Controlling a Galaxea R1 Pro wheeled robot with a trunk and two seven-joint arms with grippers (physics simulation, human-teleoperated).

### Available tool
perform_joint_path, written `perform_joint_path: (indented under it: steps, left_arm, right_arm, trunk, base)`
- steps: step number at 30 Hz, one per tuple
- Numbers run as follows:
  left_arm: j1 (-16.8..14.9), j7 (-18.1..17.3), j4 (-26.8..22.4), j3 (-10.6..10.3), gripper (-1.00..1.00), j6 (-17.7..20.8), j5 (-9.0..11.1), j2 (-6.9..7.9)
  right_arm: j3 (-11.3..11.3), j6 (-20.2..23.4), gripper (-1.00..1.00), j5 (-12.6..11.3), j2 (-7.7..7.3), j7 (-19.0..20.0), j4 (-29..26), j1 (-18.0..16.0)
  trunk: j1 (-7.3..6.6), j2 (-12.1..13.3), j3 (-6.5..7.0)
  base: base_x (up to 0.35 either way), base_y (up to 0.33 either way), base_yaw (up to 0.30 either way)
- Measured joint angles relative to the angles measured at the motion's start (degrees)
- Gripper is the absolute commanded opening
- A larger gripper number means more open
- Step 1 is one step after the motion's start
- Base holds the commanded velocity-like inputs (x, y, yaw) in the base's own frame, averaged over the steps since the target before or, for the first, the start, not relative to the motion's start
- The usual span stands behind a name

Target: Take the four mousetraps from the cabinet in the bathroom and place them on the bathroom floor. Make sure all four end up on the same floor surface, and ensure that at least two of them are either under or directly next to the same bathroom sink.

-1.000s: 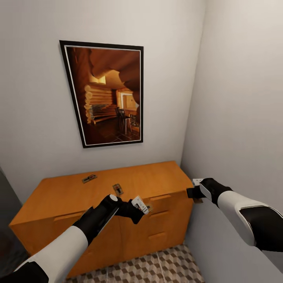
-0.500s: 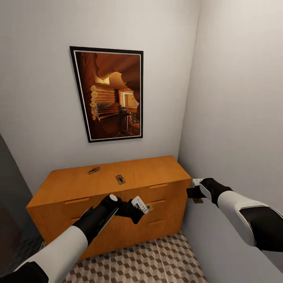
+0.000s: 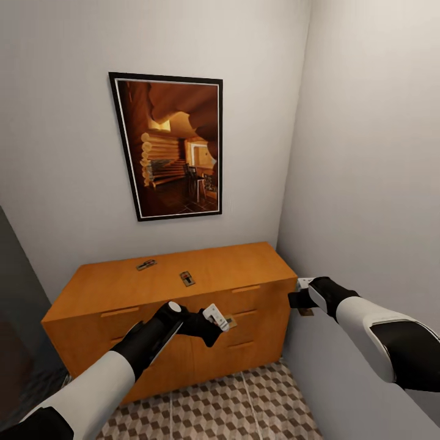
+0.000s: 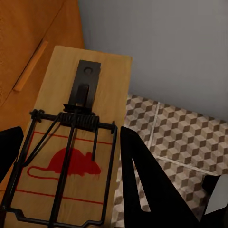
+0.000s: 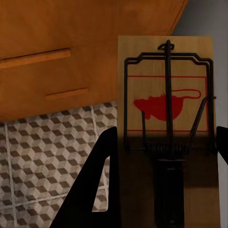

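The orange-brown cabinet (image 3: 122,293) stands against the back wall in the corner. Two mousetraps lie on its top, one (image 3: 146,264) towards the back left and one (image 3: 187,278) near the middle. My left gripper (image 3: 222,321) hangs in front of the cabinet's drawers, shut on a third mousetrap (image 4: 71,152) whose red mouse print faces the left wrist camera. My right gripper (image 3: 299,300) is beside the cabinet's right end, shut on a fourth mousetrap (image 5: 166,118). The cube-patterned bathroom floor (image 3: 232,406) lies below both grippers.
A framed picture (image 3: 171,146) of a log interior hangs above the cabinet. The right wall (image 3: 366,183) runs close along my right arm. A dark gap (image 3: 18,342) opens left of the cabinet. Drawer handles (image 5: 35,58) show on the cabinet front.
The head view has shifted, so the cabinet looks smaller and more floor shows. Both grippers stay shut on their mousetraps and have hardly moved.
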Motion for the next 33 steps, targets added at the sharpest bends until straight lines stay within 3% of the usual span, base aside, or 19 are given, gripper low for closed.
perform_joint_path:
  steps: [5,9,15,17,20,23,27,29,33]
  left_arm:
    - [0.09,0.05,1.27,-0.09,-1.0,0.14,0.09,0.4]
    - [0.16,0.39,6.47,0.74,-1.0,-0.03,0.46,0.67]
    - [0.39,4.38,16.44,7.4,-1.0,-0.75,3.16,0.67]
    - [0.43,7.29,21.25,8.65,-1.0,-2.89,4.44,0.66]
    - [0.49,11.34,28.14,9.3,-1.0,-8.2,7.94,0.59]
    - [0.53,16.5,35.87,9.59,-1.0,-14.15,15.34,0.68]
    - [0.56,20.17,43.39,9.66,-1.0,-19.97,23.66,0.84]
    - [0.74,20.98,45.66,9.64,-1.0,-21.72,25.83,0.98]
    - [2.21,22.49,46.95,9.65,-1.0,-22.83,27.05,1.81]
  right_arm:
    - [0.01,-0.02,-1.0,0.04,0.07,0.0,0.0,0.0]
    - [0.05,-0.12,-1.0,0.17,0.17,-0.01,-0.02,0.0]
    - [0.02,-0.75,-1.0,0.73,0.63,-0.04,0.75,0.46]
    - [0.02,-4.07,-1.0,1.24,1.23,-0.1,2.35,2.16]
    - [0.03,-11.58,-1.0,1.89,1.63,-0.17,4.07,4.85]
    - [0.06,-17.68,-1.0,2.24,1.76,-0.21,5.8,8.75]
    - [0.09,-22.95,-1.0,2.34,1.8,-0.46,6.3,15.02]
    - [0.07,-27.04,-1.0,2.24,1.81,-0.62,6.37,18.27]
    - [0.05,-30.26,-1.0,2.2,1.76,-0.84,6.34,21.75]
  trunk:
    - [0.0,0.0,0.0]
    - [0.0,0.0,0.0]
    - [0.0,0.01,-0.01]
    - [0.0,0.01,-0.02]
    - [0.0,0.01,-0.01]
    - [0.0,0.01,-0.02]
    - [0.0,0.01,-0.02]
    - [0.0,0.01,-0.02]
    - [0.0,0.01,-0.01]
  base:
    - [0.0,0.0,0.0]
    - [0.0,0.0,0.0]
    - [0.0,0.0,0.0]
    - [0.0,0.0,0.0]
    - [0.0,0.0,0.0]
    - [0.0,0.0,0.0]
    - [0.0,0.0,0.0]
    - [0.0,0.0,0.0]
    - [0.0,0.0,0.0]
